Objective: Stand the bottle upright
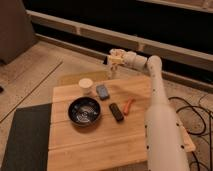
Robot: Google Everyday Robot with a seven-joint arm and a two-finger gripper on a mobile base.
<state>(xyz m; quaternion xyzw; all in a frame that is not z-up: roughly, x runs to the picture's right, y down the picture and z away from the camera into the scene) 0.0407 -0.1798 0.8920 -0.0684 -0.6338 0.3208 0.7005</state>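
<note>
My gripper [113, 64] is at the end of the white arm [150, 90], above the far edge of the wooden table [100, 145]. It is shut and empty, a small whitish-cream thing held in the air above the table, not touching it. I cannot tell the bottle's tilt. The arm reaches in from the lower right.
On the table are a round cream cup [86, 85], a small blue-grey block [103, 91], a dark bowl [84, 110], a flat black bar [116, 111] and a small orange thing [128, 105]. A dark mat [25, 137] lies at the left. Cables [192, 112] lie at the right.
</note>
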